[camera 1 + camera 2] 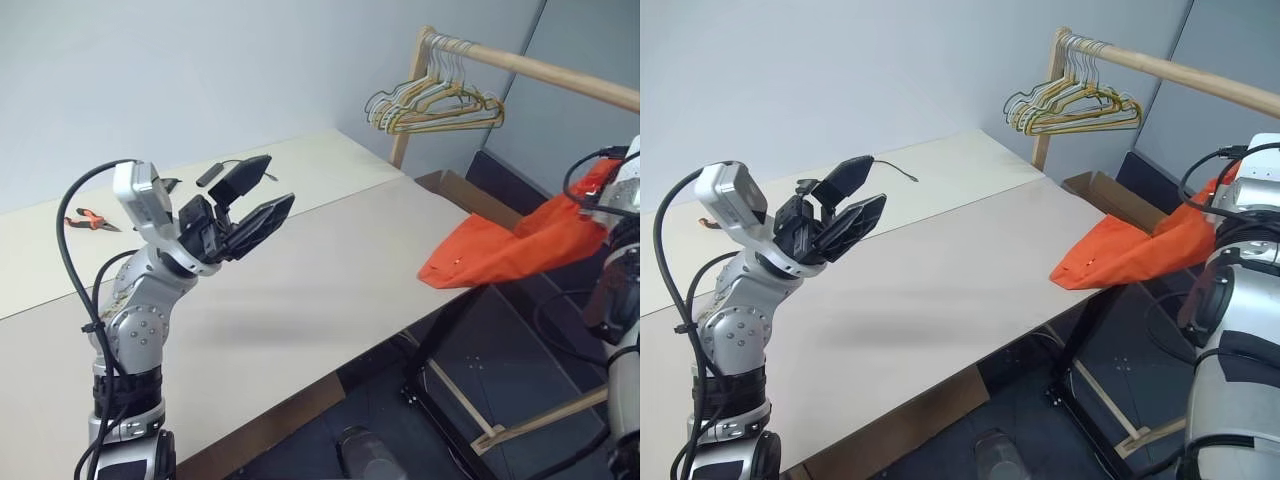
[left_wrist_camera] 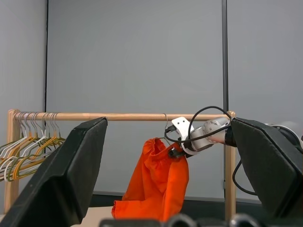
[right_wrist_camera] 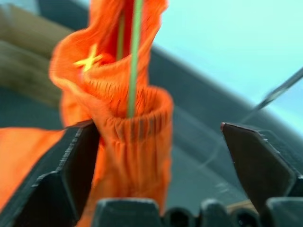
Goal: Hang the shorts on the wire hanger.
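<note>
- A pale beige tabletop runs under a grey-blue wall, with a light wooden garment rail standing past its far right corner.
- Far left on the tabletop lie orange-handled pliers and a small black oblong device.
- The left pincer is raised over the tabletop with its two black fingers spread, holding nothing and well apart from the garment.
- A bunch of yellow, green and grey wire hangers hangs at the rail's left end.
- The bright orange thin-fabric shorts hang from their gathered waistband near the rail's right end, their hem trailing down onto the tabletop's right edge.
- The thin olive-green wire hanger runs up out of the bunched waistband, so the shorts seem to be on it.
- The right pincer stands spread on either side of the waistband; one finger looks just beside the cloth, and I cannot tell if it touches.
- Judgement: the hanging step looks done and the release is in hand. Next calls for drawing the right pincer straight back without snagging the fabric or tugging the hanger.
</note>
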`<state>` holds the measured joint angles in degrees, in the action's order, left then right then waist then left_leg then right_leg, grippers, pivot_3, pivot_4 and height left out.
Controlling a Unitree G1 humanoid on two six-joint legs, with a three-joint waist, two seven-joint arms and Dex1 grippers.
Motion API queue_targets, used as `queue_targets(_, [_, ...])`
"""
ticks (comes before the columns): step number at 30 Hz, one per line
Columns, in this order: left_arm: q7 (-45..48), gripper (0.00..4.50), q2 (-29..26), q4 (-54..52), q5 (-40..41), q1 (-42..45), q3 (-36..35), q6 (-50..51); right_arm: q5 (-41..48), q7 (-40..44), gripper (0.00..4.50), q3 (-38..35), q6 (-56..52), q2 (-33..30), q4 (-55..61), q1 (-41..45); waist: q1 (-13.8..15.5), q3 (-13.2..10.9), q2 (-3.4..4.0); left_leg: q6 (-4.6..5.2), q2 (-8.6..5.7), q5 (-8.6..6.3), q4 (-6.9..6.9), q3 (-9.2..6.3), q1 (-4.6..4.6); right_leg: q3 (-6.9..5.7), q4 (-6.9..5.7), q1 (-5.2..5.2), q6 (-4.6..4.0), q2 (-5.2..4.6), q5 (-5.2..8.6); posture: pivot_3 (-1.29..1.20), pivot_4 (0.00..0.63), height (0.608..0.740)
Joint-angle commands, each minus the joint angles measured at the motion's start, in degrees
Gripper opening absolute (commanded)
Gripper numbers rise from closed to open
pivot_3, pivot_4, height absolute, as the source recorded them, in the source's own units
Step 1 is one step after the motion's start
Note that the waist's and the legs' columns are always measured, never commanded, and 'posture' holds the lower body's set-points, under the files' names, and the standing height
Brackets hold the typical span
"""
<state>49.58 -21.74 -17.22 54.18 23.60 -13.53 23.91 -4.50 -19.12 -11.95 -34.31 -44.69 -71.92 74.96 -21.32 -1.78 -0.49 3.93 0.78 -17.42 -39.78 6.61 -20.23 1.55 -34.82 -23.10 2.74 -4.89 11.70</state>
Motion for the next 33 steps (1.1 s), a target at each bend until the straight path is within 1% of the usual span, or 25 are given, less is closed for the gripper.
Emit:
queue_targets(1, [-0.2, 4.50, 0.0, -2.1, 0.8, 0.1, -0.3, -0.8, -2.4, -1.9, 4.45, 2.5, 1.8, 0.6, 5.3, 2.0, 0.0, 0.0, 0.00, 0.00, 0.00, 0.00, 0.00, 0.01, 0.00, 0.08, -0.02, 0.00, 0.01, 0.00, 0.00, -0.29, 0.000, 0.740])
queue_targets(5, [-0.4, 4.50, -0.2, -1.8, 0.5, 0.3, -0.4, -0.8, -5.5, -0.8, 4.45, 6.6, 1.2, 1.9, 11.0, 1.9, 0.0, 0.0, 0.06, -0.02, 0.00, 0.02, -0.01, 0.02, 0.03, 0.26, -0.08, 0.00, 0.02, 0.00, 0.01, -0.28, 0.000, 0.740])
queue_targets(7, [-0.4, 4.50, -0.3, -1.8, 0.5, 0.3, -0.3, -0.7, -5.8, 2.1, 4.45, 8.0, 0.4, 2.5, 13.9, 1.7, 0.0, -0.1, 0.09, -0.02, 0.00, 0.02, -0.01, 0.03, 0.04, 0.29, -0.11, -0.01, 0.03, 0.01, 0.01, -0.28, 0.000, 0.740])
queue_targets(8, [-0.5, 4.50, -0.3, -1.8, 0.6, 0.3, -0.4, -0.7, -5.4, 2.9, 4.45, 7.9, 0.3, 2.7, 15.1, 1.5, 0.1, -0.1, 0.10, -0.02, 0.00, 0.02, -0.01, 0.03, 0.05, 0.28, -0.11, -0.01, 0.04, 0.01, 0.01, -0.28, 0.000, 0.740])
queue_targets(11, [-0.5, 4.50, -0.4, -2.0, 0.4, -0.2, -0.3, -0.6, -3.3, 8.7, 4.45, 7.3, -3.3, 3.6, 18.4, 1.3, 0.2, -0.1, 0.10, -0.03, 0.00, 0.02, -0.01, 0.01, 0.06, 0.26, -0.10, -0.02, 0.05, 0.02, 0.01, -0.28, 0.000, 0.740])
queue_targets(13, [-0.5, 4.50, -0.4, -2.1, 0.4, -0.4, -0.2, -0.6, -2.3, 11.3, 4.45, 6.6, -6.7, 3.8, 18.9, 1.6, 0.4, -0.1, 0.09, -0.02, 0.00, 0.02, -0.02, 0.01, 0.05, 0.26, -0.09, -0.02, 0.06, 0.01, 0.00, -0.28, 0.000, 0.740])
queue_targets(18, [-0.5, 4.50, -0.7, -2.3, 0.5, -0.9, -0.2, -0.5, -3.6, 10.9, 4.45, 6.6, -9.5, 4.2, 21.2, -0.2, 0.8, -0.1, 0.10, -0.01, -0.01, 0.01, -0.01, 0.01, 0.02, 0.24, -0.07, -0.06, 0.06, -0.01, -0.01, -0.28, 0.000, 0.740])
queue_targets(19, [-0.5, 4.50, -0.8, -2.3, 0.5, -0.9, -0.3, -0.5, -4.2, 11.8, 4.45, 7.5, -9.7, 4.3, 22.8, -1.1, 1.0, -0.1, 0.10, -0.01, -0.01, 0.01, -0.01, 0.01, 0.02, 0.24, -0.07, -0.06, 0.05, -0.01, 0.00, -0.28, 0.000, 0.740])
queue_targets(22, [-0.6, 4.50, -1.1, -2.2, 1.0, -0.9, -0.9, -0.5, -9.4, 14.4, 4.45, 14.3, -3.8, 3.4, 31.1, -6.3, 1.4, -0.1, 0.11, 0.00, -0.02, 0.00, -0.01, 0.02, 0.03, 0.25, -0.06, -0.06, 0.06, -0.01, 0.00, -0.28, 0.000, 0.740])
queue_targets(24, [-0.3, 4.50, -1.6, -2.1, 1.7, -1.0, -1.7, -0.4, -12.9, 15.7, 4.45, 18.5, 2.7, 2.7, 38.2, -10.2, 1.4, -0.1, 0.13, 0.00, -0.02, 0.00, -0.01, 0.07, 0.04, 0.26, -0.11, -0.11, 0.08, -0.01, 0.01, -0.28, 0.000, 0.740])
queue_targets(26, [0.1, 4.50, -2.5, -2.0, 0.9, -1.5, -2.2, -0.8, -16.6, 17.1, 4.45, 22.6, 7.0, 2.6, 43.5, -13.0, 1.2, -0.1, 0.18, -0.04, -0.03, 0.02, -0.01, 0.08, 0.05, 0.27, -0.15, -0.14, 0.11, 0.00, 0.03, -0.28, 0.000, 0.740])
queue_targets(29, [0.1, 4.50, -4.7, -2.0, -0.2, -3.0, -3.0, -0.5, -15.2, 22.2, 4.45, 23.2, 7.9, 5.4, 49.3, -15.3, 0.9, -0.1, 0.18, -0.13, 0.01, 0.07, -0.01, 0.08, 0.11, 0.24, -0.22, -0.13, 0.12, 0.06, 0.03, -0.27, 0.000, 0.740])
queue_targets(32, [0.4, 4.50, -8.3, -2.4, -2.0, -5.7, -4.0, -0.2, -12.5, 26.6, 4.45, 22.6, 12.3, 8.1, 55.1, -18.5, 1.0, -0.1, 0.12, -0.20, 0.04, 0.11, -0.03, 0.04, 0.12, 0.16, -0.25, -0.11, 0.12, 0.07, 0.02, -0.26, 0.000, 0.740])
queue_targets(33, [0.3, 4.50, -9.9, -2.4, -2.1, -6.8, -4.8, 0.4, -10.1, 30.0, 4.45, 22.2, 13.5, 9.3, 57.9, -19.9, 1.1, -0.1, 0.11, -0.21, 0.06, 0.12, -0.02, 0.00, 0.12, 0.10, -0.24, -0.11, 0.11, 0.12, 0.02, -0.24, 0.000, 0.740])
